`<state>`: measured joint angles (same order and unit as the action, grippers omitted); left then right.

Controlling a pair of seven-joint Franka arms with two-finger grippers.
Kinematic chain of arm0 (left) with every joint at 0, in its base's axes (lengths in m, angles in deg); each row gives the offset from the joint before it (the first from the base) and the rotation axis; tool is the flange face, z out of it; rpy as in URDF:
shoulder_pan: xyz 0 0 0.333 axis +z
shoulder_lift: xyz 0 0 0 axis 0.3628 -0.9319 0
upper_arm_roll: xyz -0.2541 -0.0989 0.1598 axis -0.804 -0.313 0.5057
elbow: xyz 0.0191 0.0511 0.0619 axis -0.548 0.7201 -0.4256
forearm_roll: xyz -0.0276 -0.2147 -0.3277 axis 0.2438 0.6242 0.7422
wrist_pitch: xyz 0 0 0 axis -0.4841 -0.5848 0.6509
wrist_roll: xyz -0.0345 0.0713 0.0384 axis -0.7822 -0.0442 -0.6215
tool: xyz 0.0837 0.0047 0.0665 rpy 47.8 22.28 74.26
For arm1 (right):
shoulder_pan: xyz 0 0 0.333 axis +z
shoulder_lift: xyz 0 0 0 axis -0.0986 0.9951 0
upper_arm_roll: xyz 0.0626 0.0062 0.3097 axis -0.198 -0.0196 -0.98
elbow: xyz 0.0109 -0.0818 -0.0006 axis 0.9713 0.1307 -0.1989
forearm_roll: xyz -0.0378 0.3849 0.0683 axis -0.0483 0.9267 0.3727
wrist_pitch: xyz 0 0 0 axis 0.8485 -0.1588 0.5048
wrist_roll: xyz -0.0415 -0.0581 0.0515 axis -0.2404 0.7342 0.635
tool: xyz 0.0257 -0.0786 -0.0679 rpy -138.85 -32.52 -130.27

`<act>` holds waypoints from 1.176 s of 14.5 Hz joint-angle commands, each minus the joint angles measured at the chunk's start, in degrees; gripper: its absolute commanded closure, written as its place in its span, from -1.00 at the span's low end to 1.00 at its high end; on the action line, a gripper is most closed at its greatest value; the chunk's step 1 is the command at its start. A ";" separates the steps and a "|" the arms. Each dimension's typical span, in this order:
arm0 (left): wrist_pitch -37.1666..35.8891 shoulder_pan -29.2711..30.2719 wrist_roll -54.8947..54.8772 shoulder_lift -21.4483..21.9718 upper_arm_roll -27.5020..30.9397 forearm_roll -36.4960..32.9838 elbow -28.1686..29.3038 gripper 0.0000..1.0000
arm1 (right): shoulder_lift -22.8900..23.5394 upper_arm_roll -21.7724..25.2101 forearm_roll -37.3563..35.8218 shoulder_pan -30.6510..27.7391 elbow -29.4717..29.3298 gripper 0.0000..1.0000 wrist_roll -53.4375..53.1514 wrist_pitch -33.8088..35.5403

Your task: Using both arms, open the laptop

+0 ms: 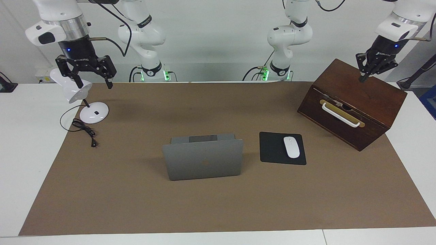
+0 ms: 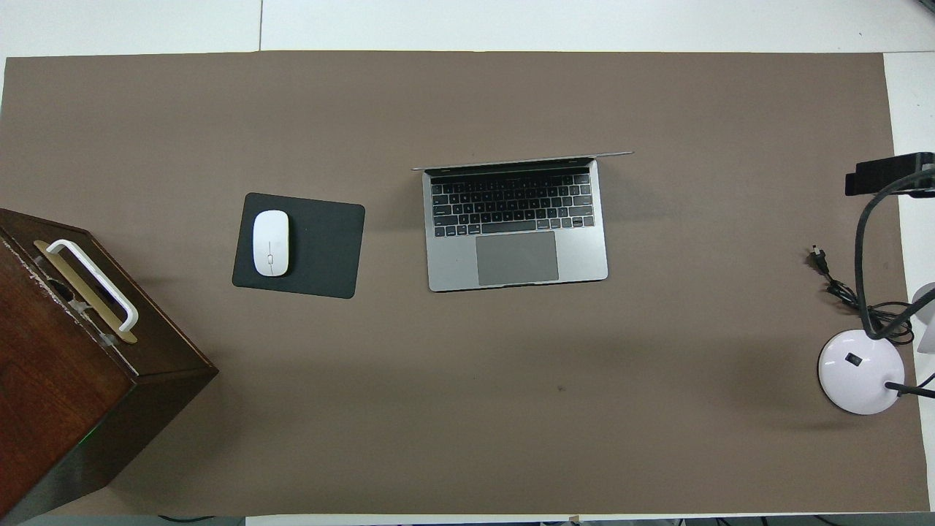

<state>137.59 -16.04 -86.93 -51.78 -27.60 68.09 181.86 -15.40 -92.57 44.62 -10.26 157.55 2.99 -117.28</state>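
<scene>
Read the clock from above, with 12 pointing away from the robots and the laptop in the middle.

The right gripper (image 1: 89, 73) hangs in the air over the white desk lamp with a round base (image 1: 93, 112). Its two black fingers (image 1: 108, 76) are spread wide and hold nothing. The left gripper (image 1: 369, 71) hangs over the top of the dark brown wooden box with a white handle (image 1: 351, 112). I cannot tell if it is wide or narrow.

The lamp sits at about 4 o'clock, close to the robots, with its black cord (image 1: 85, 131) lying beside it. The box sits at about 8 o'clock, turned at a slant.

The thin silver-grey metal laptop (image 1: 204, 161) rests in the middle of the big brown mat (image 1: 218, 204) on the white table (image 1: 27, 153). It is open. Its lid stands up almost straight. The back of the lid, with a dark apple mark in the middle, faces 12 o'clock. The flat part has dark keys and a grey touch pad, and it faces the robots at 6 o'clock.

At 9 o'clock, just beside the laptop but not touching it, lies the black square mouse pad (image 1: 272, 149) with the white oval mouse (image 1: 291, 147) on it.
</scene>
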 commanded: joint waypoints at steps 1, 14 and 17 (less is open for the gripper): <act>-2.69 1.53 0.78 0.24 -0.64 -1.01 -2.25 1.00 | -0.83 1.10 0.81 0.91 1.11 -1.00 0.62 -0.74; -3.57 -0.91 7.11 0.60 -0.38 -1.27 -1.73 -1.00 | -0.83 3.21 0.81 2.31 1.29 -1.00 0.70 -0.39; -3.74 -6.63 9.75 -1.07 3.92 -2.77 -1.82 -1.00 | -0.83 3.39 0.81 2.31 1.29 -1.00 0.70 -0.21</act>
<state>134.85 -18.94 -79.17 -51.66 -26.11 67.06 180.38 -15.40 -89.77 44.61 -8.22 157.84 2.99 -117.28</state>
